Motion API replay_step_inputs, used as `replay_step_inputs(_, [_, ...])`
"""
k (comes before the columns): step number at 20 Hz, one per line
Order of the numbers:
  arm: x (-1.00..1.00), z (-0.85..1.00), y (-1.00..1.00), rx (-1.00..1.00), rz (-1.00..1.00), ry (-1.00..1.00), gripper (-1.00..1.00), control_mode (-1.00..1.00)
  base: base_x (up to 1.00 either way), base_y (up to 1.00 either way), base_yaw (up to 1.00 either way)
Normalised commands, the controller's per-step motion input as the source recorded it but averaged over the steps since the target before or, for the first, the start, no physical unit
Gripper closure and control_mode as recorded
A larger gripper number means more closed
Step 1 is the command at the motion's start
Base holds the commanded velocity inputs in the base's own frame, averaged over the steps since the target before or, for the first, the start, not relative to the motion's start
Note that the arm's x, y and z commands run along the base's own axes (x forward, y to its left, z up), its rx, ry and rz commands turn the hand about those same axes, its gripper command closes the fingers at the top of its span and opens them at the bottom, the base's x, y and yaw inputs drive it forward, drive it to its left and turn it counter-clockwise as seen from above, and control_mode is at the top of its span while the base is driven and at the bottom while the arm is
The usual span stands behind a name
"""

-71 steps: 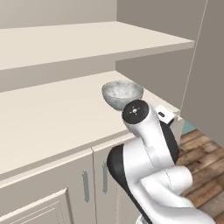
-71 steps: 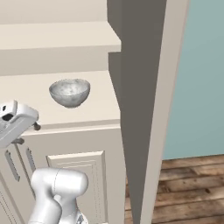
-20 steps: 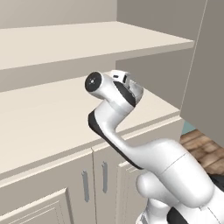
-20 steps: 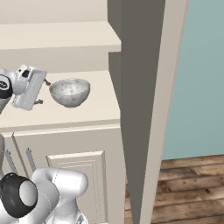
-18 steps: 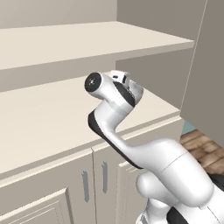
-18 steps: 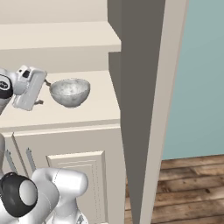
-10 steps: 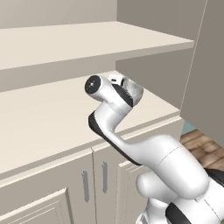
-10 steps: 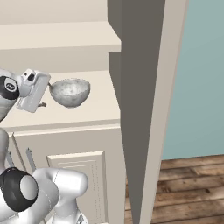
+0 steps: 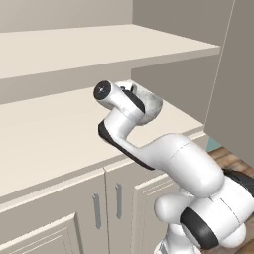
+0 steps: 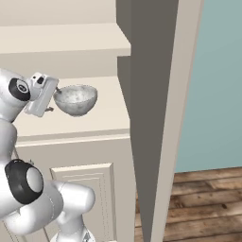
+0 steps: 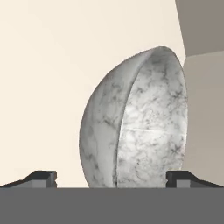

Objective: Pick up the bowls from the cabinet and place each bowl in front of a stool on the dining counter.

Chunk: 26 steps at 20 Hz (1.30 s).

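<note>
A grey speckled stone-like bowl (image 10: 75, 99) stands upright on the cabinet's (image 10: 94, 124) lower open shelf, near its right end. In the left base view my hand covers the left part of the bowl (image 9: 153, 104). My gripper (image 10: 53, 99) is level with the bowl's left side and open wide, one fingertip close to the rim. In the hand view the bowl (image 11: 135, 127) looms large and rolled sideways, and the gripper (image 11: 111, 177) has a dark tip on either side of the bowl's near wall. Nothing is held. I cannot tell whether a finger touches the bowl.
A second cream shelf (image 9: 99, 47) hangs low over the bowl. Panelled lower doors with slim grey handles (image 9: 118, 201) sit below. A dark grey tall panel (image 10: 146, 94) walls off the shelf's right end. Past it lie a teal wall and wooden floor (image 10: 203, 198).
My hand has moved in deeper over the shelf, from the front of the cabinet to right beside the bowl's rim. The bowl has not moved and the jaws stayed open.
</note>
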Motion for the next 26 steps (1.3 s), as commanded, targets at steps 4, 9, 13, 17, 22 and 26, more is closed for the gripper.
replay_step_inputs(4, [0.23, -0.18, 0.22, 0.0, 0.03, 0.09, -1.0, -1.0, 0.0, 0.0, 0.0])
replay_step_inputs(9, [0.28, -0.2, 0.19, 0.0, 0.02, 0.06, -1.0, -1.0, 0.0, 0.0, 0.0])
replay_step_inputs(13, [0.37, -0.16, 0.06, 0.0, 0.0, 0.01, -1.0, -1.0, 0.0, 0.0, 0.0])
replay_step_inputs(17, [0.09, -0.14, 0.0, 0.0, 0.0, 0.0, -1.0, -1.0, 0.0, 0.0, 0.0])
replay_step_inputs(22, [0.0, -0.06, 0.0, 0.0, 0.0, 0.0, -1.0, -1.0, 0.0, 0.0, 0.0])
replay_step_inputs(26, [0.0, -0.03, 0.0, 0.0, 0.0, 0.0, -1.0, -1.0, 0.0, 0.0, 0.0])
